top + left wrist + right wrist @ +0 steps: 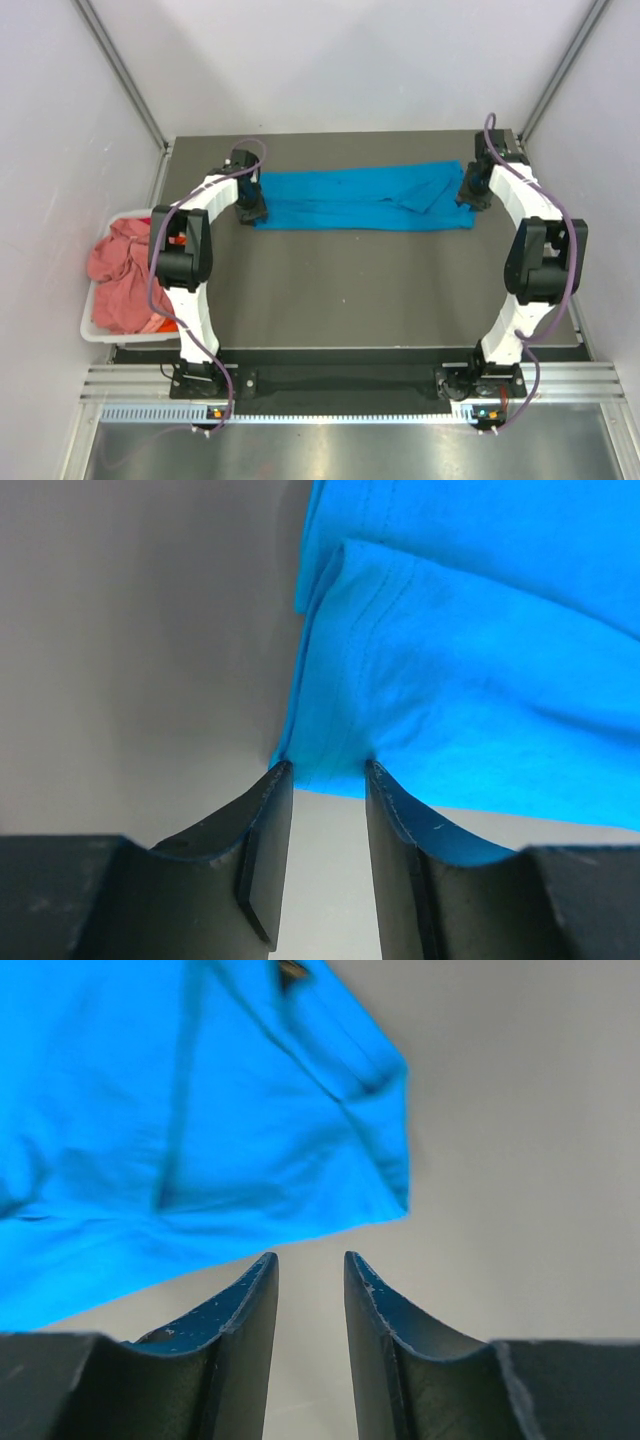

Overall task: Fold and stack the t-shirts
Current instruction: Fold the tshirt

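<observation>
Near left, beside the table (pixel 350 290), the basket (pixel 90 328) holds crumpled salmon-pink t-shirts (pixel 118 268). Farther out, the turquoise t-shirt (pixel 360 198) lies as a long band across the table. My left gripper (pixel 327 768) stands parted at its left hem, and my right gripper (pixel 310 1257) is parted just short of its right end. Neither holds cloth.

Risk: on closing, the right may pinch nothing, or the left may catch one layer only, skewing the fold.

Only the wrist views show these gaps. Only the top view shows the basket.
</observation>
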You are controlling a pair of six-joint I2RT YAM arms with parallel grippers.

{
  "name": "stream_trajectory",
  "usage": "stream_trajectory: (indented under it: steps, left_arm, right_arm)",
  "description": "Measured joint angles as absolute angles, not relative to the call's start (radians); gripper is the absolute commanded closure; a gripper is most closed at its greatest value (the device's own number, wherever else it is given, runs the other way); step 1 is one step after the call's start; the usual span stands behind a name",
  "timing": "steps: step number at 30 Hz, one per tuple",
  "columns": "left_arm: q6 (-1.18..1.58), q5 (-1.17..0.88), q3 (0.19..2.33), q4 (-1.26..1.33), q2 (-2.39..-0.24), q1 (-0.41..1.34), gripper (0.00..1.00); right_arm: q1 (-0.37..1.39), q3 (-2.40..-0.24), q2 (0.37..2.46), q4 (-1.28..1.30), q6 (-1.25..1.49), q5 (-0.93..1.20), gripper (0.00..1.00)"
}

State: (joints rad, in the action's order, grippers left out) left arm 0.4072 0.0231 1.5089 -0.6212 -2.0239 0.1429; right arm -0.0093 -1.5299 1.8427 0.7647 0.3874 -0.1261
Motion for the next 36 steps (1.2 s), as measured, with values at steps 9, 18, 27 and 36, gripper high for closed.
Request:
stream_trajectory:
  steps: [9,18,27,36]
  left_arm:
    - [0.384,0.019,1.509,-0.608,-2.047,0.143,0.63]
    - [0.364,-0.007,1.509,-0.602,-2.047,0.143,1.00]
    - [0.392,0.009,1.478,-0.607,-2.013,0.143,1.00]
    - [0.426,0.019,1.431,-0.591,-2.001,0.144,1.00]
  right_arm:
    - [-0.069,-1.376,1.837,0.702,0.446,-0.092,0.66]
    - [-0.076,-1.348,1.843,0.615,0.446,-0.086,0.69]
    - [-0.084,-1.343,1.876,0.564,0.439,-0.098,0.70]
    - [-0.087,-1.322,1.887,0.550,0.438,-0.111,0.67]
